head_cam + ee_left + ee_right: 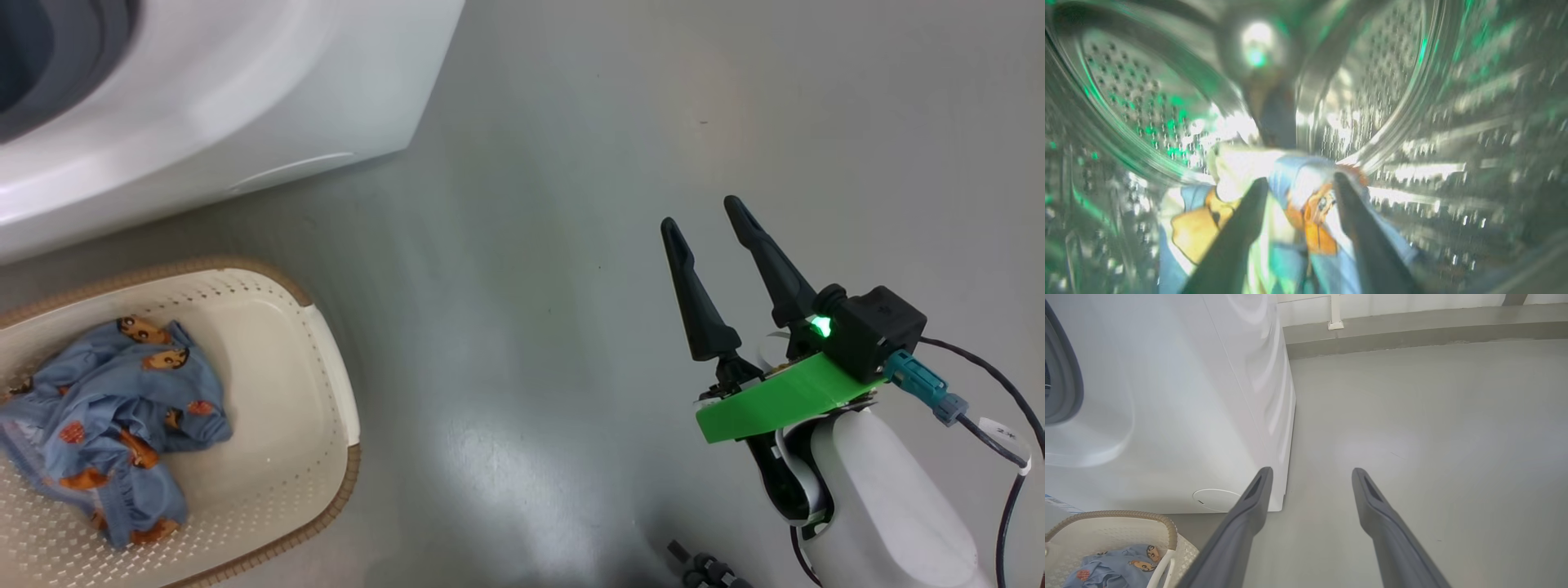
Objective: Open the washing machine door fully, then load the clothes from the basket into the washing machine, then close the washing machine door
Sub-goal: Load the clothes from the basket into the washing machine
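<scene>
A light-blue garment [1312,220] with orange figures and some cream fabric lies low in the centre of the left wrist view, on the perforated steel drum [1126,94] of the washing machine, which curves around it on every side. The left gripper [1300,179] reaches into the drum. Its two dark fingers [1237,237] rise from the bottom edge and stand apart, with the cloth lying between and beyond them. That view is blurred, so I cannot tell whether either finger touches the fabric.

The head view gives the outside instead. More clothes [106,416] of the same print sit bunched in the left part of the basket [269,359] at the lower left, on the grey floor [531,286]. The white washing machine [245,106] fills the upper left, and its grey gasket [82,49] shows in the corner. At the lower right the right gripper [700,212] hangs above bare floor, well apart from the basket, with its fingers spread and nothing between them.

The right wrist view adds the machine's front corner, a round cap [1216,499] low on it, and the basket's brown rim [1126,516] at the lower left.
</scene>
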Motion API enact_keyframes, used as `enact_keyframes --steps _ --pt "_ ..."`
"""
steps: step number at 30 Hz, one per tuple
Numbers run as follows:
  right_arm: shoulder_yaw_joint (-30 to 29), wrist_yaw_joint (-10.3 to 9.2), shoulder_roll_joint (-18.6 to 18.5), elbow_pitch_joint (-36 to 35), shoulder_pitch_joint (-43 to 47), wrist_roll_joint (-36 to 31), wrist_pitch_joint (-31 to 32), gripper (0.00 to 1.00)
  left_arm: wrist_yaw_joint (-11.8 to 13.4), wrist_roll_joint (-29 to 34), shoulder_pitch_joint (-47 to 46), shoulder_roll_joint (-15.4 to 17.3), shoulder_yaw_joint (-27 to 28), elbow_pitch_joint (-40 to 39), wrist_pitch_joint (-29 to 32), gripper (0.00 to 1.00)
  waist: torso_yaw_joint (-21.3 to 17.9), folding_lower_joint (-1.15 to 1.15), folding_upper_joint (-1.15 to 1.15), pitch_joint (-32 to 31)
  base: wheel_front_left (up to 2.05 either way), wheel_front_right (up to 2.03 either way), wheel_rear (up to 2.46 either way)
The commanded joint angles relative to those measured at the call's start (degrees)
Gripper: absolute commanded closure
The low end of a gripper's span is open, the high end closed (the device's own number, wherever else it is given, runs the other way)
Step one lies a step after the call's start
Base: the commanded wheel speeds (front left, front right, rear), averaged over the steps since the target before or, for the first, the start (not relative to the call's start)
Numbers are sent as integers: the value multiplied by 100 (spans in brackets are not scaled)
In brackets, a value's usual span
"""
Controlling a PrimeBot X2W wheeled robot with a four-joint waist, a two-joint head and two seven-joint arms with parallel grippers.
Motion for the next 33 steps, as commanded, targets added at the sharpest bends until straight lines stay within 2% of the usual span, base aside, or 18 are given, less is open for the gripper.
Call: enact_keyframes --steps 1,8,14,25,33 --pt "127 31 18 -83 140 39 -45 0 -33 109 22 253 -61 165 47 0 26 0 0 -31 0 0 0" --pt "147 31 18 -14 100 83 -45 0 -73 157 -304 109 -437 1310 545 0 70 0 0 -156 0 0 0" --pt "206 31 19 106 47 124 -45 0 -87 16 -288 -12 -607 1596 362 0 95 0 0 -372 0 0 0" --pt "191 31 19 279 41 167 -45 0 -89 -296 615 47 -856 1193 -13 0 320 0 0 -994 0 0 0" --pt "167 31 -20 454 54 212 -45 0 -62 -223 1644 -102 -493 281 -18 0 601 0 0 -1546 0 0 0"
